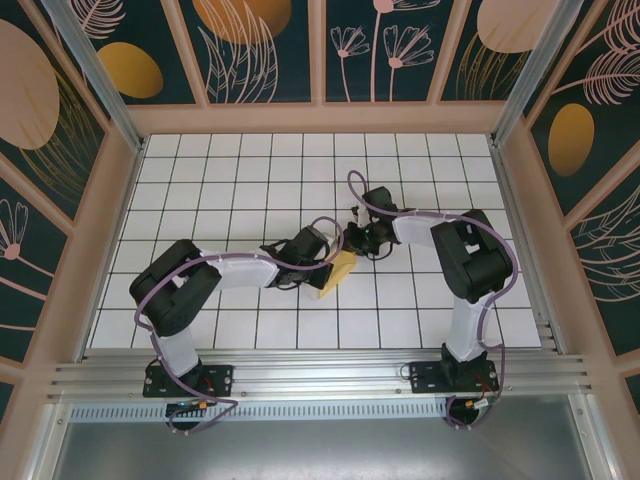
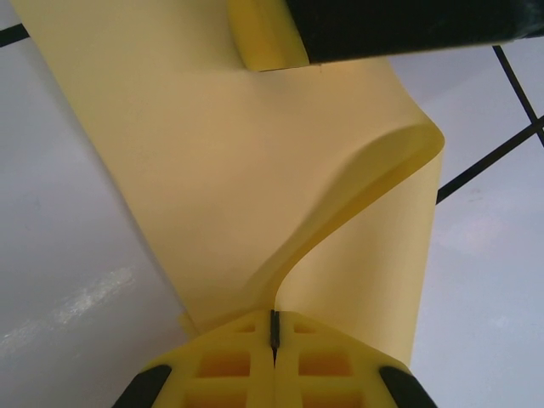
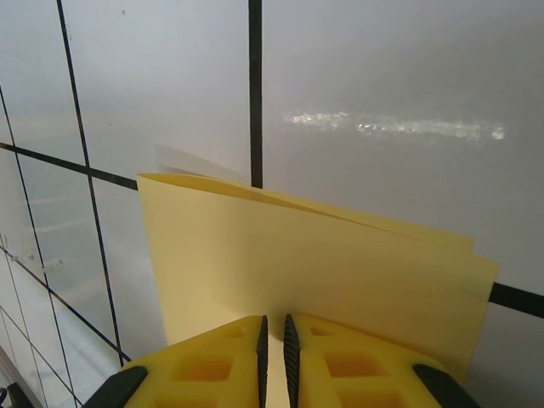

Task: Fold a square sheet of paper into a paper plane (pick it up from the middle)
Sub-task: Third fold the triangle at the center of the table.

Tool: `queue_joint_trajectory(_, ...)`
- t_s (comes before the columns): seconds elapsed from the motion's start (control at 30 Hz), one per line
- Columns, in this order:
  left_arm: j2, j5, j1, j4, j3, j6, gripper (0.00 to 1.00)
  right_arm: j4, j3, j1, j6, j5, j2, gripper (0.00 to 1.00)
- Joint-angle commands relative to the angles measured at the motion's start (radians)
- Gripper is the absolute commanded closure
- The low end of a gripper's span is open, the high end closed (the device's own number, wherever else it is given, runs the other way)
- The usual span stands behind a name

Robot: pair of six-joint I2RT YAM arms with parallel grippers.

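Two hands meet near the middle of the white gridded surface, with the pale yellow square sheet of paper between them. Left of the sheet, the left hand is pressed together on its curled edge. Right of the sheet, the right hand is partly open around its doubled layers.

From above, the left gripper hides part of the square sheet of paper. Its folds there are too small to tell.

Overhead view distant, looking down; wrist views close, sharing paper.
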Motion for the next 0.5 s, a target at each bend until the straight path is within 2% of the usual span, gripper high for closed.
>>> queue_joint_trajectory(0.0, 0.008, 0.011, 0.008, -0.004, -0.006, 0.004, 0.97, -0.009, -0.029, -0.002, 0.007, 0.023, 0.039, 0.82)
queue_joint_trajectory(0.27, 0.010, -0.005, 0.008, 0.000, -0.019, 0.001, 0.98, 0.002, 0.011, -0.015, 0.036, 0.004, -0.057, 0.79)
queue_joint_trajectory(0.47, 0.010, -0.020, 0.007, -0.017, -0.013, 0.016, 0.98, 0.065, -0.093, -0.046, 0.100, 0.012, -0.226, 0.79)
